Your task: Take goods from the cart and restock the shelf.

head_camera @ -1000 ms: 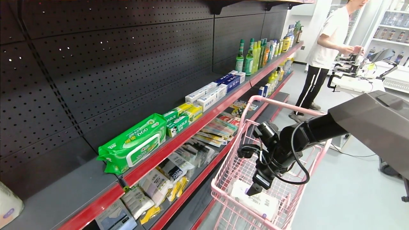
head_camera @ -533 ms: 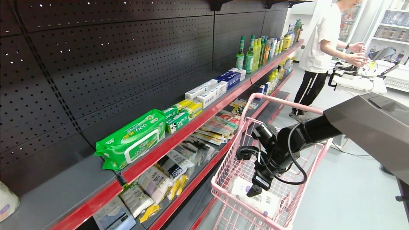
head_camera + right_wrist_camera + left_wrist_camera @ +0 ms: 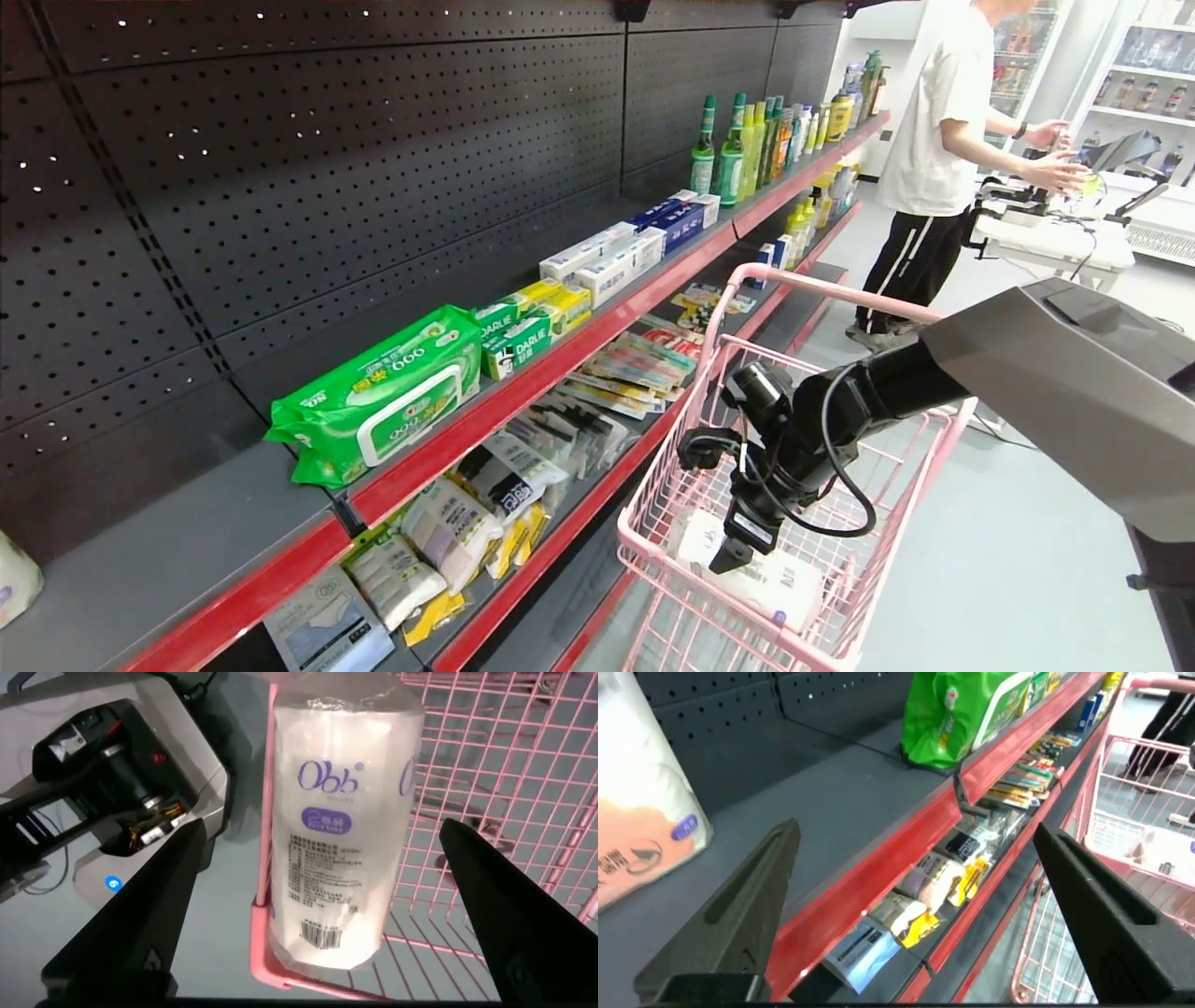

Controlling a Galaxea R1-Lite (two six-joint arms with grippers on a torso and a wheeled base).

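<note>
Above cart (image 3: 814, 295), right arm (image 3: 868, 401) slants down; tool (image 3: 725, 559) spread over pack (image 3: 780, 586)

The head camera looks forward and down along the shelf (image 3: 187, 541) on its left, with the cart (image 3: 822, 297) lower right. The left wrist camera sits low over the shelf, facing along it, and shares the green pack (image 3: 957, 714) and cart with the head view. The right wrist camera looks steeply down, close onto the cart's white pack (image 3: 341, 840), also in the head view.
</note>
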